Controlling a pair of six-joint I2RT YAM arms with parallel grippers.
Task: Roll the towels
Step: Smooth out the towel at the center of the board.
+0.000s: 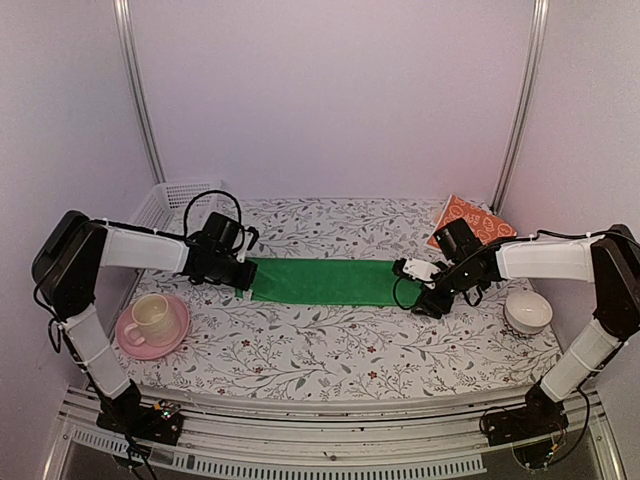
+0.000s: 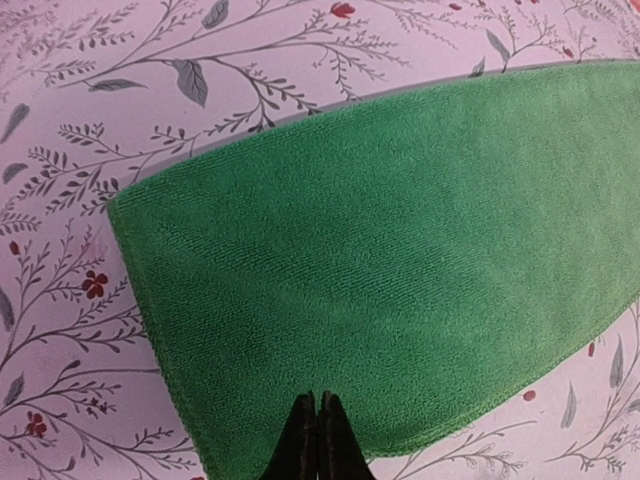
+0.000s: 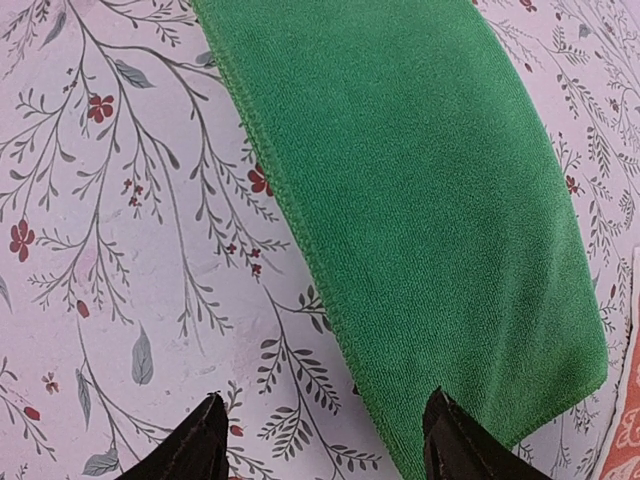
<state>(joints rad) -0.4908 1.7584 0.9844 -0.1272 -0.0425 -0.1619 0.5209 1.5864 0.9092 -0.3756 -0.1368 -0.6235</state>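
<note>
left gripper [image 2: 318, 402], fingertips pressed together over the left short end of the green towel [image 2: 400, 260]. towel flat on table [image 1: 300, 350], long axis left to right between both arms; right gripper [image 3: 322, 402] spread at its right end. orange towel [image 1: 470, 218] back right, beyond the right gripper.

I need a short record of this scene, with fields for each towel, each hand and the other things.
green towel: flat, a long strip, not rolled
orange-red towel: far right corner, not rolled
left hand: shut, over the strip's left end; grip unclear
right hand: open, at the strip's right end
other: cup on pink saucer, left; white bowl, right; basket, far left
</note>
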